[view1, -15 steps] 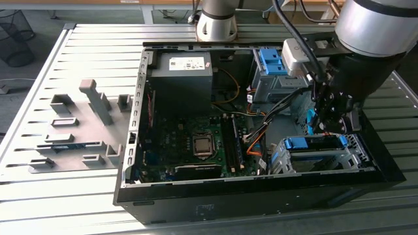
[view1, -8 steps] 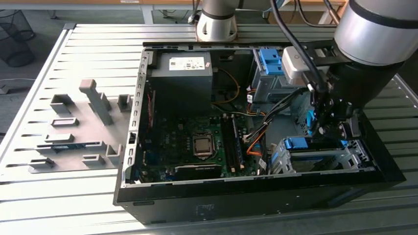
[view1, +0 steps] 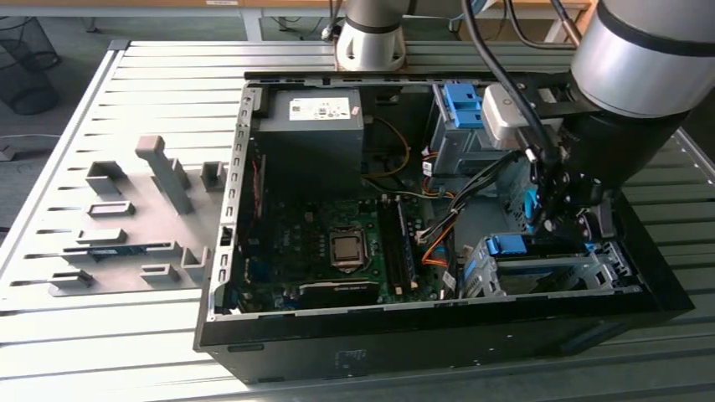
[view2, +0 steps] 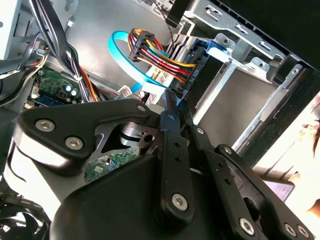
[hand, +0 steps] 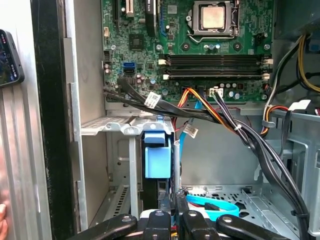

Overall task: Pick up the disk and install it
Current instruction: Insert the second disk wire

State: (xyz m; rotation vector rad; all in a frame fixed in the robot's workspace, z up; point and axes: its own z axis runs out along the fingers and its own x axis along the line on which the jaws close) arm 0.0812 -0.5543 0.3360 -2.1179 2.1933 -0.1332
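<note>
The disk stands on edge in the drive cage at the case's front corner, on the exterior view's right. Its blue rail end faces the first wrist view, and in the second wrist view that blue rail shows inside the silver cage. My gripper hangs right over the disk. Both wrist views show the black fingers drawn together, the gripper at the disk's near end. Something thin is held between the tips of the gripper.
The open computer case lies on a slatted metal table. Inside are the motherboard, a dark power box, a bare blue bracket and a cable bundle crossing beside the cage. Grey fixtures stand on the exterior view's left.
</note>
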